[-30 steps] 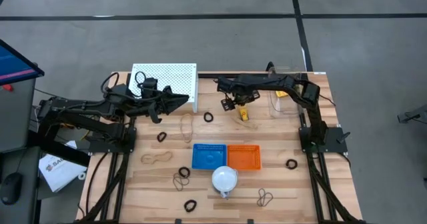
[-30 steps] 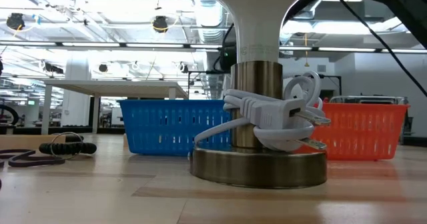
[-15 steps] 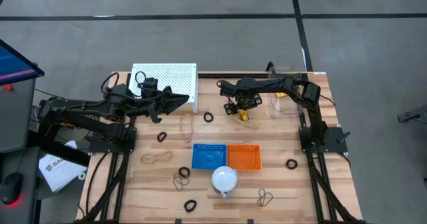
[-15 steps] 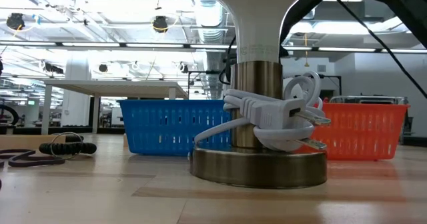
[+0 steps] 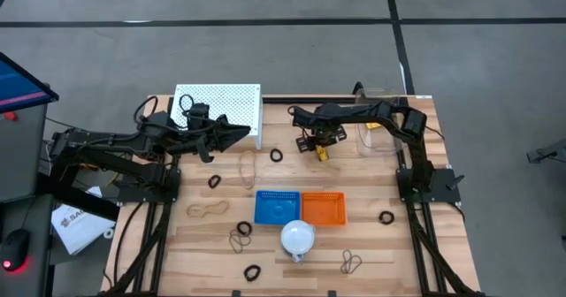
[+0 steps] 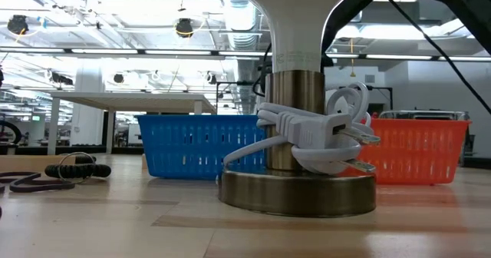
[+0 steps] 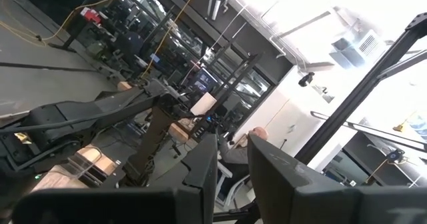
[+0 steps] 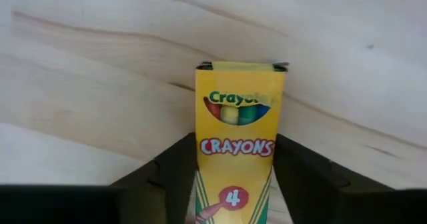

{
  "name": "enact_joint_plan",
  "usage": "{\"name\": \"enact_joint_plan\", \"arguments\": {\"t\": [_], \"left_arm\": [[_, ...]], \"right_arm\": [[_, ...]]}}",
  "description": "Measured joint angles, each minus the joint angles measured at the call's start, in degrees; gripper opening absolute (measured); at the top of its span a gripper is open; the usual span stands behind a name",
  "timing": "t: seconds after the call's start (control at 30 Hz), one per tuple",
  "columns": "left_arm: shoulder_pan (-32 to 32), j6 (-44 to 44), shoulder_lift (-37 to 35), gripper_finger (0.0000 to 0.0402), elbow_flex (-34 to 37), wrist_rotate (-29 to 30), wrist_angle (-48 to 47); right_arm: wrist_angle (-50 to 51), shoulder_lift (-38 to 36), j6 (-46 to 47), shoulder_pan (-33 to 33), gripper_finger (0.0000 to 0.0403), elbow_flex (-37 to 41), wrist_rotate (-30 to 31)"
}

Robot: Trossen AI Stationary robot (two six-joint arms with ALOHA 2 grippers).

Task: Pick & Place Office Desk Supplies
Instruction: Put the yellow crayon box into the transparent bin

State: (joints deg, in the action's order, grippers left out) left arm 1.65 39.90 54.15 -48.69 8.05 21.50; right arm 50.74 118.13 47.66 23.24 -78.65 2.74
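Crayons, a small yellow box (image 8: 235, 151) of them, sit between the right claw (image 5: 320, 143) fingers, which flank both its sides closely; whether they press it yet I cannot tell. The box lies on the wooden surface (image 5: 371, 244) toward the far edge, right of centre. My judgement: the grasp step is in hand; next comes a firm close, a lift, then a carry to the clear container at the far right corner. The right arm reaches leftward, wrist bent down. The left claw (image 5: 240, 133) waits level beside the white perforated board (image 5: 221, 102), fingers slightly parted, empty.
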Motion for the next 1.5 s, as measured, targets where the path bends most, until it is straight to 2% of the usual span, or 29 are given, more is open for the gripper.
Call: {"name": "enact_joint_plan", "arguments": {"t": [0.17,0.33,0.77,0.93,1.13,1.23,1.5], "left_arm": [[0.0,0.0,0.0,0.0076,0.0,0.0,0.0],[0.0,0.0,0.0,0.0076,0.0,0.0,0.0],[0.0,-0.6,0.0,0.0076,0.0,0.0,0.0],[0.0,-0.6,0.0,0.0076,0.0,0.0,0.0],[0.0,-0.6,0.0,0.0076,0.0,0.0,0.0],[0.0,-0.6,0.0,0.0076,0.0,0.0,0.1],[2.4,-0.7,0.0,0.0076,0.0,0.1,1.6]], "right_arm": [[0.5,-0.7,-0.1,0.0,0.0131,0.1,0.3],[0.4,-4.0,0.3,-0.2,0.0123,0.6,2.3],[2.5,-24.0,-1.3,4.8,0.0124,0.3,8.9],[10.7,-30.4,-3.6,9.6,0.0124,0.3,14.2],[20.1,-32.0,-9.2,15.6,0.0125,0.3,16.7],[20.3,-32.0,-10.8,17.8,0.0128,2.6,19.7],[15.7,-34.9,-12.2,24.2,0.0146,16.5,18.3]]}}
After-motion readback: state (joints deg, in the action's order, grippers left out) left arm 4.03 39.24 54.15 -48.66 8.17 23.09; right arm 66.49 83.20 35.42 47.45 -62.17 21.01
